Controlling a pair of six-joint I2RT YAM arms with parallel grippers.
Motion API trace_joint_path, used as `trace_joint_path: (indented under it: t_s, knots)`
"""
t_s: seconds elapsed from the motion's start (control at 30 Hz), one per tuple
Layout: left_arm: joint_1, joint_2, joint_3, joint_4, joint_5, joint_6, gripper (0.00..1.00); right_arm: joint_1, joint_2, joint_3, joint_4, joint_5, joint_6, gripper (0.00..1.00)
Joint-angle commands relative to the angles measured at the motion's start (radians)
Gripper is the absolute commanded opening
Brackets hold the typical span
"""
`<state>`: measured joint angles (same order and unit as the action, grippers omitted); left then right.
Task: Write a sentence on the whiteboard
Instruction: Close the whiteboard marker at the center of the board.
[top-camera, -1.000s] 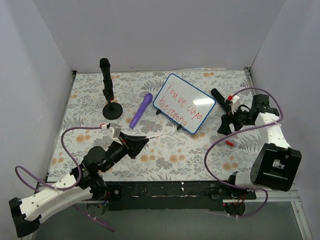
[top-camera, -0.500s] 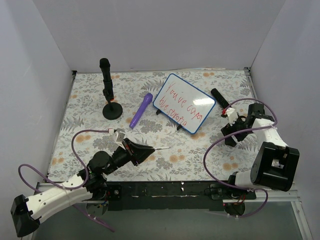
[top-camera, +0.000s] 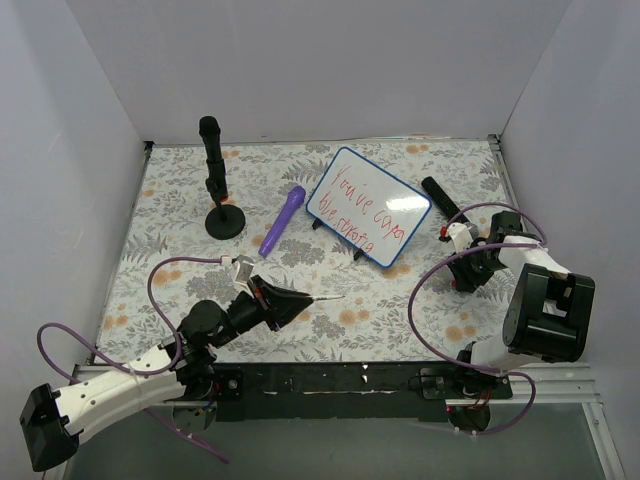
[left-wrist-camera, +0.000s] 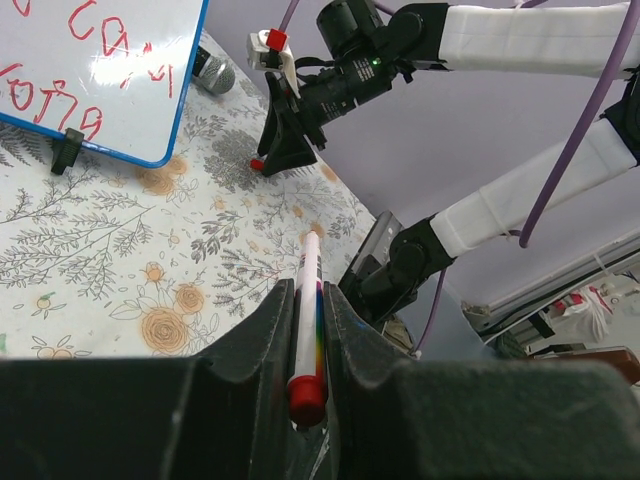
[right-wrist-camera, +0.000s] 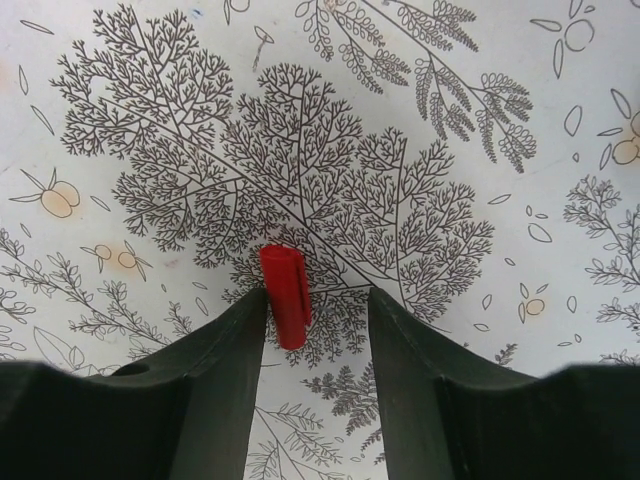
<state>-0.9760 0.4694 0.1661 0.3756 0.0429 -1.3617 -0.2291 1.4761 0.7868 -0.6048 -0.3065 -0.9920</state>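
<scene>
Whiteboard (top-camera: 410, 208) stands propped on its small black feet at the back middle of the flowered table cover (top-camera: 400, 300), tilted, one corner toward the back wall. The sentence (top-camera: 365, 210) is on it in red script, two lines. First word reads "You've"; I can't make out the rest.

From the left wrist, the board's lower corner (left-wrist-camera: 150, 120) and a few red letters (left-wrist-camera: 120, 40) show at upper left.

Left claw (top-camera: 300, 300) is held up at front left, pointing right, well apart from the board. It is clamped tight on a marker (left-wrist-camera: 306, 330), which has a white barrel with a coloured stripe and a red back end. The tip sticks out past the fingers (left-wrist-camera: 265, 335) toward the right arm.

Right claw (top-camera: 463, 282) is down at the table near the right edge, in front of and to the right of the board. In its own camera the jaws are about half wide and straddle a small red cap (right-wrist-camera: 285, 295) lying on the cover. The cap touches the left-hand finger (right-wrist-camera: 235, 350) in that view, with a gap to the other one. So the cap is not pinched, just bracketed.

The left wrist view also shows this claw (left-wrist-camera: 285, 150) nose-down, with the red cap (left-wrist-camera: 258, 163) at its tip.

Other stuff:
- A black stand (top-camera: 215, 185) is upright at back left.
- A purple tube-shaped thing (top-camera: 283, 220) lies between the stand and the board.
- A black microphone (top-camera: 437, 194) lies just right of the board.
</scene>
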Motion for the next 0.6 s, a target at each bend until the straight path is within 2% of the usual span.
trace_joint_path:
  t_s: [0.0,0.03,0.07,0.1,0.23,0.27,0.3,0.57]
  knots:
    - [0.005,-0.002,-0.005,0.034,0.008,-0.014,0.00,-0.003,0.015,-0.031,0.013,-0.003,-0.037,0.50]
    - [0.007,0.005,-0.007,0.040,0.008,-0.019,0.00,-0.004,0.018,-0.031,0.011,-0.006,-0.042,0.47]
    - [0.007,0.009,-0.011,0.046,0.017,-0.026,0.00,-0.003,0.027,-0.028,0.004,-0.009,-0.053,0.39]
    - [0.007,0.015,-0.013,0.060,0.020,-0.034,0.00,-0.004,0.033,-0.026,-0.004,-0.017,-0.060,0.36]
    - [0.007,0.063,-0.011,0.098,0.040,-0.053,0.00,-0.003,0.039,-0.034,-0.039,-0.028,-0.106,0.25]
    - [0.007,0.070,-0.013,0.115,0.043,-0.057,0.00,-0.003,0.033,-0.038,-0.044,-0.031,-0.128,0.10]
    - [0.005,0.083,-0.011,0.126,0.048,-0.066,0.00,-0.003,0.029,-0.041,-0.052,-0.045,-0.138,0.02]
    - [0.007,0.251,0.003,0.247,0.089,-0.137,0.00,-0.001,-0.062,-0.057,-0.121,-0.143,-0.215,0.01]
